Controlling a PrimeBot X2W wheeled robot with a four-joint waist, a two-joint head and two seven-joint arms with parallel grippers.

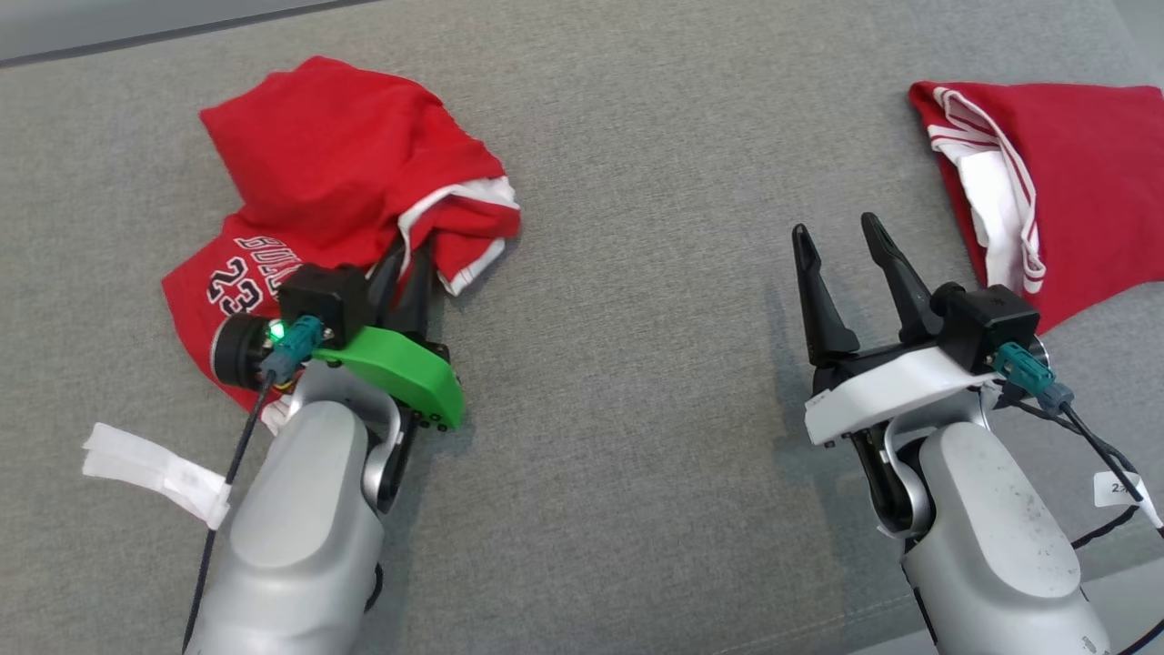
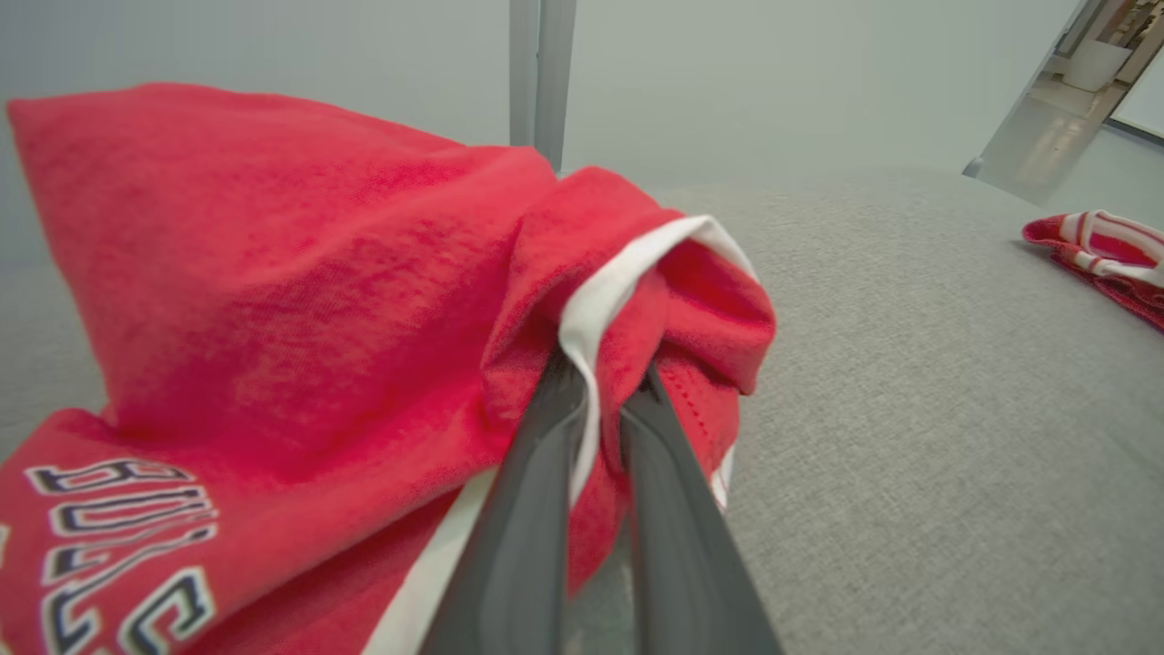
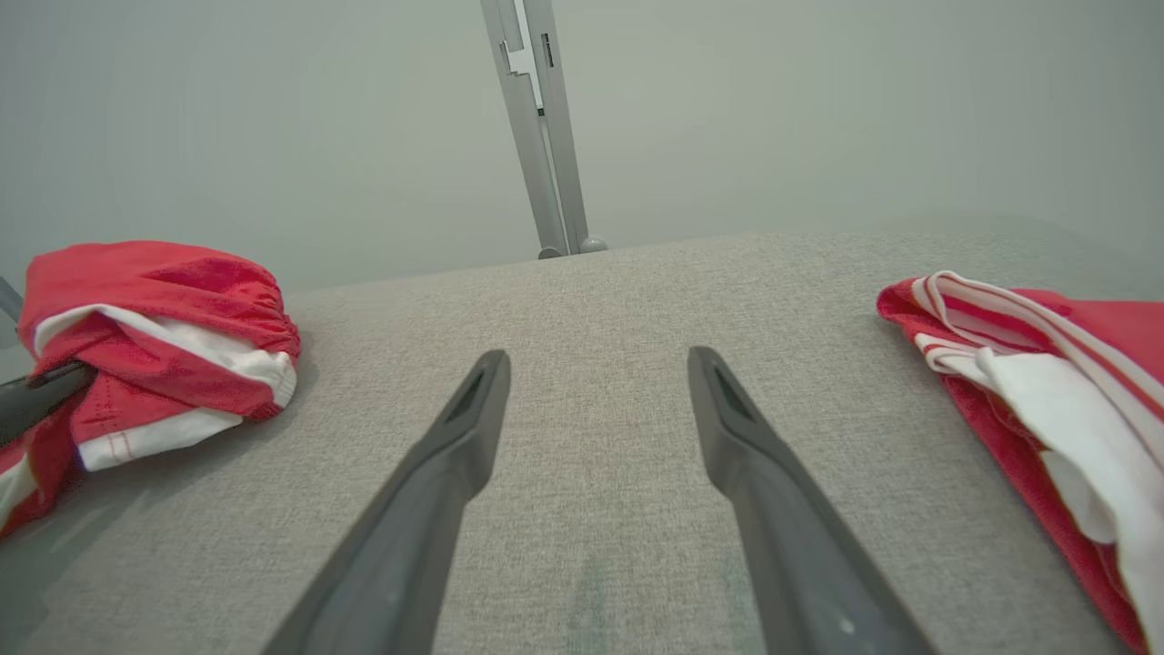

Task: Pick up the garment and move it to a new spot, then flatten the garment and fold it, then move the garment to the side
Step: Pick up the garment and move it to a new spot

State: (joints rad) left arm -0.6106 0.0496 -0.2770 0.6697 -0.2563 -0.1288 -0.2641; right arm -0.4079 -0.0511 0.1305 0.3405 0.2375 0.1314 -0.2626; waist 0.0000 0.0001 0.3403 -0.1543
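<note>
Grey woven fabric surface (image 1: 618,382) covers the whole work area, with a pale wall behind it. On its left part lies the crumpled red jersey garment with white trim and dark lettering (image 1: 336,164). The left gripper (image 2: 605,373) is closed on a small fold of it, at the white-trimmed edge. The right gripper (image 1: 835,227) is wide open and holds nothing; it is above bare surface, well apart from the garment.

I think the grip is the weak point. It takes only a narrow pinch of cloth near the edge, so the fold may slip out when the arm lifts. The garment is bunched, so it may also hang twisted and be hard to flatten. A second red garment with white stripes (image 1: 1082,173) lies at the right, and carrying the jersey too far that way could put one on the other.
</note>
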